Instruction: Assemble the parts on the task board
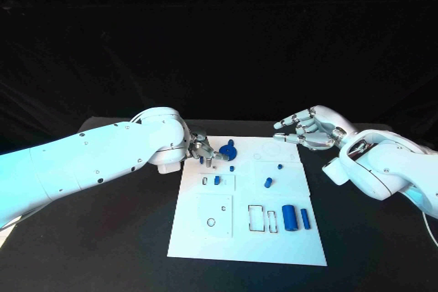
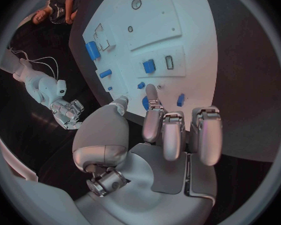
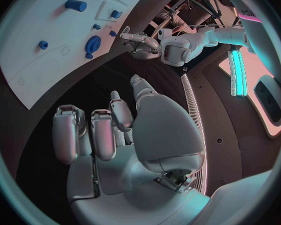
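**Left hand at the board's far edge, right hand bare beside it**

The left hand point(image 1: 202, 150) sits at the far left corner of the task board point(image 1: 206, 238), its fingers reaching toward the round blue part point(image 1: 227, 152) that lies at the board's far edge. In the left wrist view the fingers point(image 2: 154, 116) are curled forward over the board with the thumb apart, and the fingertips hover clear of that round blue part point(image 2: 145, 103), neither gripping nor touching it.

The right hand point(image 1: 307, 130) hovers off the board's far right corner, above the black table point(image 1: 119, 241), well apart from every part. Its fingers are spread and loosely bent, and the right wrist view shows its palm point(image 3: 125, 135) bare, holding nothing.

Out across the board from the round part, toward the robot: a small blue block point(image 1: 217, 180) sits just beside an upright slot on the left side, a small blue peg point(image 1: 269, 182) lies near the middle right, and a tiny blue piece point(image 1: 278, 165) lies just beyond it. Nearest the robot, on the right side, a large blue cylinder point(image 1: 289, 217) lies with a slim blue bar point(image 1: 305, 218) just beside it, next to two outlined rectangular recesses point(image 1: 262, 219).
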`<state>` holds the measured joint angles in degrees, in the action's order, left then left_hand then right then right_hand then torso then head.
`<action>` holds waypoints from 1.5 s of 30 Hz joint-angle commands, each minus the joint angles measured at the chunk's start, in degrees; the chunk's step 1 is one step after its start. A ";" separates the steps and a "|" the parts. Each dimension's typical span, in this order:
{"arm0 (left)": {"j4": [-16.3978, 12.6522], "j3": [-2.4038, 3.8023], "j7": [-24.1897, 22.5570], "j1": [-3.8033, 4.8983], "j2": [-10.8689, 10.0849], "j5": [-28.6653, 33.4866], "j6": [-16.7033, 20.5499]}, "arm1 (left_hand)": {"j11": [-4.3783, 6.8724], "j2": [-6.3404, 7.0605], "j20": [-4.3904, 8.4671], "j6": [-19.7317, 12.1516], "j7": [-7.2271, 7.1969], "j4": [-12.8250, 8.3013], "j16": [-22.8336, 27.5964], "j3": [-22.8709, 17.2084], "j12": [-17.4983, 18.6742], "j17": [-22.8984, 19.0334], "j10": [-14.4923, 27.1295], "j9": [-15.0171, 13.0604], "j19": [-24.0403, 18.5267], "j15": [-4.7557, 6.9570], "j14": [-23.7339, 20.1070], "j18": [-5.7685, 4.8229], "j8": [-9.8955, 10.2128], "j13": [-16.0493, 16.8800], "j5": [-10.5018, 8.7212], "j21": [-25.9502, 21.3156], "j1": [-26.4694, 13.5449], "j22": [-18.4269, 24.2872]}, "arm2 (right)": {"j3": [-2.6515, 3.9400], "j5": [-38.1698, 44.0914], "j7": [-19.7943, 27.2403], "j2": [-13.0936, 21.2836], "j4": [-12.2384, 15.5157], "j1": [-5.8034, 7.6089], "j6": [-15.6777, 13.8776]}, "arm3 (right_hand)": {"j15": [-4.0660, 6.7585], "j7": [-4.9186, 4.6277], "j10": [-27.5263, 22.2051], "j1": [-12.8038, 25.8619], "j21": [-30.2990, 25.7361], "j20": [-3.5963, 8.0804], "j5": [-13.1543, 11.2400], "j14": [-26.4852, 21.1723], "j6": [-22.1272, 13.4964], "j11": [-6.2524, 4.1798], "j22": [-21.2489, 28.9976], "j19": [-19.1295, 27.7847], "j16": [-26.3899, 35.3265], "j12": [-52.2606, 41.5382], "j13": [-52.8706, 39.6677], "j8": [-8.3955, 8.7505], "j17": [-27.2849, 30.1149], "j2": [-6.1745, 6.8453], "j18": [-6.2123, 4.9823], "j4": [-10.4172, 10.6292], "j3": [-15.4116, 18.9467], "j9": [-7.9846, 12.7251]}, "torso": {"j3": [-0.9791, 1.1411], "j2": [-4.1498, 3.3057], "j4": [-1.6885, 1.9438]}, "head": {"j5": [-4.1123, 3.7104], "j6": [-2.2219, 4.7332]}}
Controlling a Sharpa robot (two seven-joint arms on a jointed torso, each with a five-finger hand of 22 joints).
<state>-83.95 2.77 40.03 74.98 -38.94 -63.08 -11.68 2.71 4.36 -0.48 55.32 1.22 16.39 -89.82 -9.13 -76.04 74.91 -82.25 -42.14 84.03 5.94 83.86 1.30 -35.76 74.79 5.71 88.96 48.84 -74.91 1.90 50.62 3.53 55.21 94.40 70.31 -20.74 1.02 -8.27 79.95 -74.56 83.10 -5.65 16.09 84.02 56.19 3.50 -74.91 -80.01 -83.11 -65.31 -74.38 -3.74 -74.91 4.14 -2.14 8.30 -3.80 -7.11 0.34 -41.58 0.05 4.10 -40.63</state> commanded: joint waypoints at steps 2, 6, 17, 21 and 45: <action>2.40 0.12 3.47 0.92 0.66 0.81 -3.46 | -0.48 -1.18 -0.12 -1.94 0.49 -2.92 -0.18 -1.72 1.72 15.09 1.47 1.01 4.68 -0.35 6.14 -0.56 1.75 -1.60 0.30 -1.14 8.72 -12.25 | -0.06 0.30 0.06 -0.15 -0.11 -0.04 0.83 | -0.12 0.09 -0.15 0.52 -0.35 0.09 0.09 3.21 0.48 -0.33 -2.14 0.30 0.40 0.06 -0.02 -0.21 -2.40 -0.08 -1.11 0.02 0.33 -0.09 | -0.06 -0.08 0.03 | 0.02 0.13; 5.99 0.16 3.14 1.63 2.12 0.90 -3.81 | -1.73 -1.33 -1.04 -3.90 2.07 -2.43 -0.18 -2.66 3.64 15.09 2.82 3.94 4.08 -1.40 6.14 -0.23 5.45 -3.56 0.37 -2.23 12.77 -10.95 | -0.09 0.30 0.06 -0.26 -0.23 -0.04 0.83 | -0.12 0.09 -0.15 0.52 -0.35 0.09 0.09 3.21 0.48 -0.33 -2.14 0.30 0.40 0.06 -0.02 -0.21 -2.40 -0.08 -1.11 0.02 0.33 -0.09 | -0.12 -0.10 0.00 | 0.06 0.19; 15.77 0.17 1.95 2.56 6.79 -1.35 -7.76 | -1.82 0.25 -1.50 -1.80 1.96 -0.06 -0.18 0.10 3.45 15.09 2.69 5.13 4.29 -1.64 6.14 -0.31 5.55 -3.54 0.11 -1.97 13.20 -11.38 | -0.12 0.30 0.06 -0.57 -0.36 -0.05 0.80 | -0.12 0.11 -0.17 0.49 -0.37 0.09 0.17 3.20 0.49 -0.34 -2.11 0.32 0.44 0.11 0.02 -0.21 -2.35 -0.12 -1.11 0.02 0.37 -0.10 | -0.08 -0.09 0.06 | 0.15 0.17; 18.42 0.05 1.91 2.61 8.19 -2.00 -9.27 | -1.77 0.11 -1.48 -1.69 1.91 -0.03 -0.18 0.16 3.38 15.09 2.64 5.06 4.32 -1.61 6.14 -0.32 5.42 -3.48 0.13 -1.92 13.35 -11.44 | -0.12 0.30 0.07 -0.62 -0.38 -0.05 0.79 | -0.11 0.11 -0.17 0.48 -0.38 0.09 0.19 3.20 0.49 -0.35 -2.10 0.33 0.44 0.12 0.03 -0.21 -2.35 -0.13 -1.12 0.02 0.37 -0.10 | -0.17 -0.12 0.05 | 0.13 0.12; 23.31 -0.91 0.31 2.50 11.16 -1.91 -13.00 | -1.56 -0.50 -1.32 -1.45 1.67 0.08 -0.18 1.48 2.93 15.09 2.32 4.58 4.58 -1.42 6.14 -0.47 4.81 -3.07 0.08 -1.47 13.23 -12.02 | -0.12 0.35 0.12 -0.98 -0.63 -0.10 0.95 | -0.10 0.13 -0.15 0.41 -0.39 0.10 0.33 3.21 0.51 -0.36 -2.09 0.33 0.44 0.08 0.01 -0.21 -2.37 -0.18 -1.12 0.00 0.40 -0.11 | -0.08 -0.01 0.04 | 0.23 -0.28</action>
<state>-60.72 1.87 40.06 77.45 -27.96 -65.21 -22.34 1.04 4.06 -1.52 53.44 2.96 16.43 -89.82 -8.05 -72.78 74.90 -79.74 -37.51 84.03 4.68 84.05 1.31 -30.56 71.67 5.71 87.23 61.84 -74.90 1.78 50.60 3.51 54.29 93.79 70.26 -20.54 1.02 -8.08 79.95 -74.57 83.10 -5.65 16.09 84.02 56.38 3.50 -74.94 -80.01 -82.89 -65.32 -74.40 -3.74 -74.90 4.14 -2.14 8.30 -3.81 -7.13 0.24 -41.59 0.10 4.28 -40.90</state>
